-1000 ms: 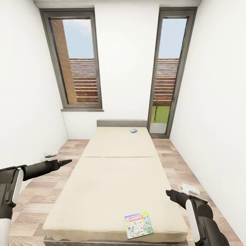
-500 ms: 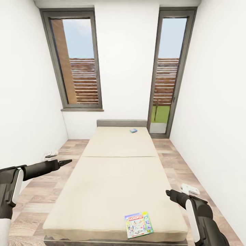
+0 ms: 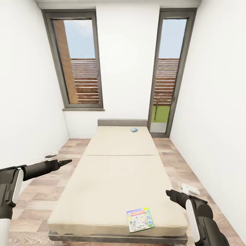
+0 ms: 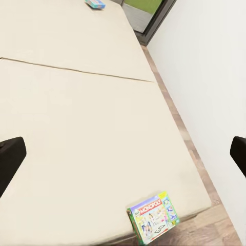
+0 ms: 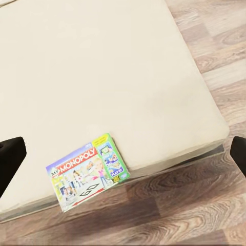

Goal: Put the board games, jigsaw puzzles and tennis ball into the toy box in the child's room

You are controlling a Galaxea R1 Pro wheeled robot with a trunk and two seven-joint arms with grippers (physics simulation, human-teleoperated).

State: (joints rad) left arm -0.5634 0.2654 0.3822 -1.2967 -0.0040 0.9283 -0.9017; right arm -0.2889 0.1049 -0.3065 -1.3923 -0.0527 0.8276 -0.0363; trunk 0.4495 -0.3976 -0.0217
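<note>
Both claws (image 4: 123, 156) (image 5: 123, 156) spread, empty; view backed off bed (image 3: 116, 177) (frame visible), Monopoly box (image 3: 140, 219) unmoved.

All 3 views look down on bed (image 3: 116, 171).

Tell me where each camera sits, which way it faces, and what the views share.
Head: high at the bed's foot, facing the windows; both arms show, left gripper, right gripper.
Left wrist: looks across the bed; dark fingertips at the frame's edges.
Right wrist: looks down at the bed's near corner; fingertips likewise.
Shared: all three show the Monopoly box; head and left wrist show the blue box.
</note>
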